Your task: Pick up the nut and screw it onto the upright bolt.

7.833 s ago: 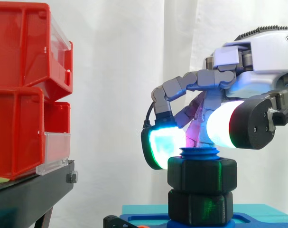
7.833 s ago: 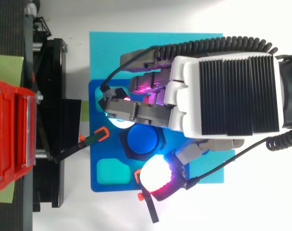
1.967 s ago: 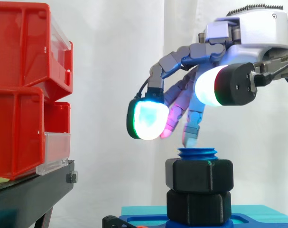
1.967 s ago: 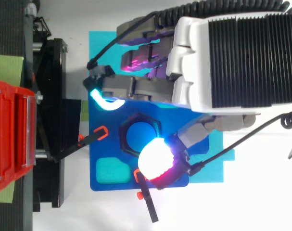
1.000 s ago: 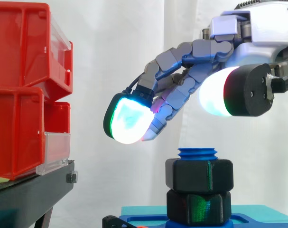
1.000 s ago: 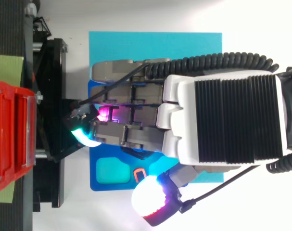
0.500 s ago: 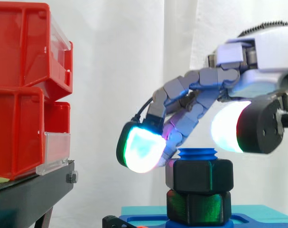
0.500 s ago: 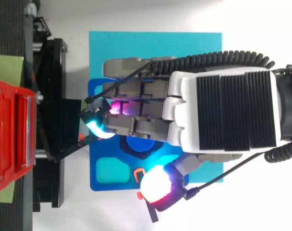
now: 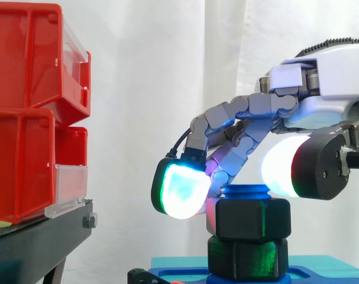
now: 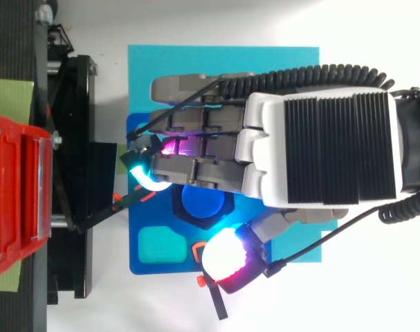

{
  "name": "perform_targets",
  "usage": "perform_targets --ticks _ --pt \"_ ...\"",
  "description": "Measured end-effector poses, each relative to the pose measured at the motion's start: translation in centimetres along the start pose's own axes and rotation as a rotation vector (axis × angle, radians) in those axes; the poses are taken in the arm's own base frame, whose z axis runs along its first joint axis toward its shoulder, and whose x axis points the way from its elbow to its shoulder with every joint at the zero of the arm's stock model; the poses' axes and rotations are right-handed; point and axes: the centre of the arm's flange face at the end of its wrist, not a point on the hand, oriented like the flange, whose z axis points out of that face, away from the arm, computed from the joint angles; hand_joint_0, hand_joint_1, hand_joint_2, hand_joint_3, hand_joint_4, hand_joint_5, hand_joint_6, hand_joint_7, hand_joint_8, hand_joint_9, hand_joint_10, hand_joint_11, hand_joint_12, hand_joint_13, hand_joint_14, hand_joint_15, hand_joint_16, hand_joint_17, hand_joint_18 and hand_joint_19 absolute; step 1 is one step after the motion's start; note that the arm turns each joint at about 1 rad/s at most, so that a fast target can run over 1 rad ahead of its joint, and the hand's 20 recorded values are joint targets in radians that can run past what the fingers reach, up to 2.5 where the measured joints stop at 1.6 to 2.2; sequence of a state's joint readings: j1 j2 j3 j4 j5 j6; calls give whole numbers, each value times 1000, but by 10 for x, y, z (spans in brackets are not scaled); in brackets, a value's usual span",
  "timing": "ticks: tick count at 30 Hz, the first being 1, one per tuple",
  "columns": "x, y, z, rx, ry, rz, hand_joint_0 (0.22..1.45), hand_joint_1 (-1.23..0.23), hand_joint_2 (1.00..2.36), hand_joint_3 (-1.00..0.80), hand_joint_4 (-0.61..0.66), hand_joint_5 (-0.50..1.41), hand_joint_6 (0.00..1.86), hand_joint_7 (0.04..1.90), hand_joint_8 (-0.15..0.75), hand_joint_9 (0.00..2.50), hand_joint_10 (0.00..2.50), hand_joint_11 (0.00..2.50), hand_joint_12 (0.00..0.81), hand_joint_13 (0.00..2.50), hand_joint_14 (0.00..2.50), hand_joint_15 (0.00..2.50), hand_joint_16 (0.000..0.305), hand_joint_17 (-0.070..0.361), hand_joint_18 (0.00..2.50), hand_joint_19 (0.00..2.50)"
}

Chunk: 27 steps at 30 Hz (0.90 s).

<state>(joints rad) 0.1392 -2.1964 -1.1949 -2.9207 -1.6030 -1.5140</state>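
Note:
A black hex nut (image 9: 250, 218) sits threaded on the blue upright bolt (image 9: 245, 190), stacked over a second black nut (image 9: 247, 257). From above, the bolt's blue top (image 10: 201, 202) shows inside the nut's hexagon. My hand (image 9: 327, 89) hangs over the bolt, open, with fingers bent down around the bolt's top. One glowing fingertip (image 9: 180, 190) hangs just left of the upper nut. The thumb's white pad (image 9: 281, 168) sits at the right, just above the nut. From above, that thumb pad (image 10: 223, 259) stands apart from the nut's edge. The palm (image 10: 320, 149) hides the rest.
The bolt stands on a blue fixture (image 10: 144, 266) with a teal recess (image 10: 161, 245), on a teal mat (image 10: 196, 62). Red bins (image 9: 25, 118) on a black stand (image 9: 37, 242) rise at the left. An orange-tipped black clamp (image 10: 137, 197) reaches from the stand toward the fixture.
Two seconds ago the hand was at about the same height over the bolt with fingers bent down. It has since barely moved and its fingers are still beside the upper nut. The nuts look unmoved.

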Motion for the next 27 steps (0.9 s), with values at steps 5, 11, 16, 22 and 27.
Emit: perform_targets --ticks 5,11,16,22,27 --pt "0 -2 0 2 0 0 483 -321 1000 -500 172 -35 502 1313 216 723 0 0 223 649 0 0 25 55 233 0" --pt "0 -2 0 3 0 0 486 -328 1000 -500 167 -16 500 1438 223 771 0 0 213 684 0 0 24 55 286 0" --pt "0 -3 -1 4 0 0 493 -339 1000 -500 157 -9 531 1447 225 821 0 0 204 733 0 0 23 53 349 0" --pt "0 -5 -1 6 0 0 498 -350 1000 -500 164 0 563 1429 227 931 0 0 190 807 0 0 23 51 423 0" --pt "0 -8 -2 7 0 0 502 -356 1000 -500 153 8 589 1418 241 1037 0 0 176 866 0 0 21 47 493 20"
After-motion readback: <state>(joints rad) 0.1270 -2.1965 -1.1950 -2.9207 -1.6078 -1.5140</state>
